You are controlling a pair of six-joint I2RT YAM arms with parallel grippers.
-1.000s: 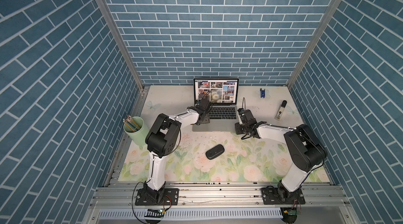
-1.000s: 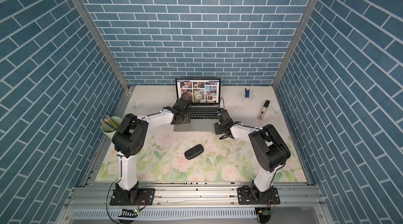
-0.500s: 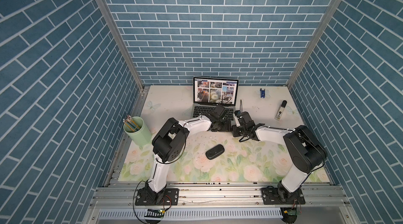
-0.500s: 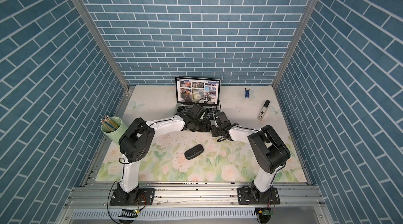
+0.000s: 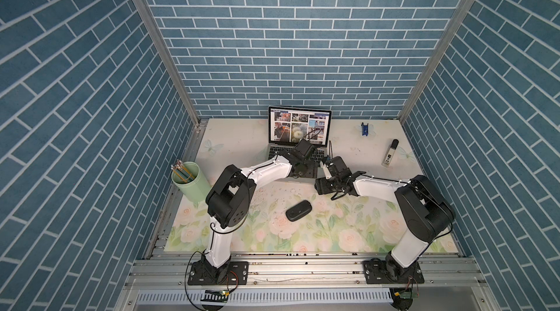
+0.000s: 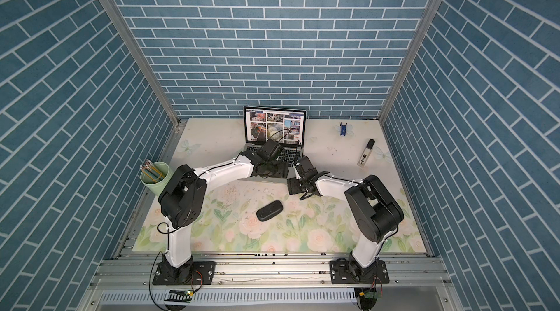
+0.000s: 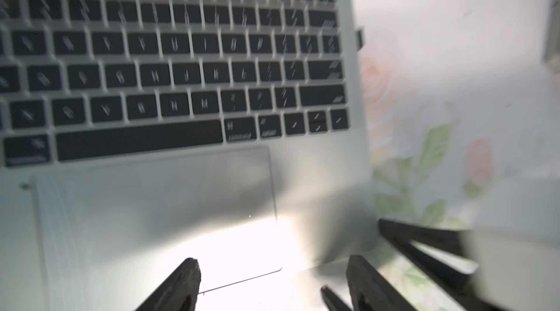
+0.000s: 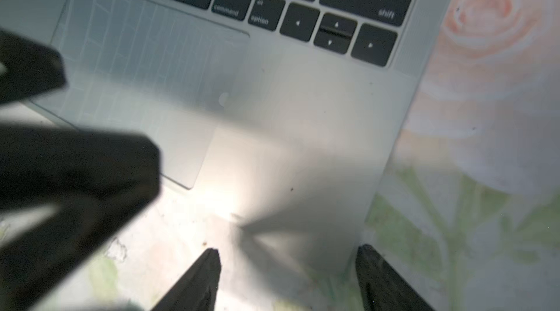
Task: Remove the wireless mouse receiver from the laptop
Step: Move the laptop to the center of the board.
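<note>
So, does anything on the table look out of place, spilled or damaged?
Nothing is spilled or broken. Only the floral mat looks worn, with small specks and flaked patches in front of the laptop. The mouse lies at an angle to the laptop, which seems harmless.

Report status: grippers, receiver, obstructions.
Left gripper open, empty, over laptop front. Right gripper open, empty, at its front corner. Receiver plugged into laptop's side, untouched. Path clear; grippers close together.

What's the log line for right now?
left gripper: open, empty, over laptop | right gripper: open, empty, at laptop's front corner | wireless mouse receiver: plugged in, untouched
</note>
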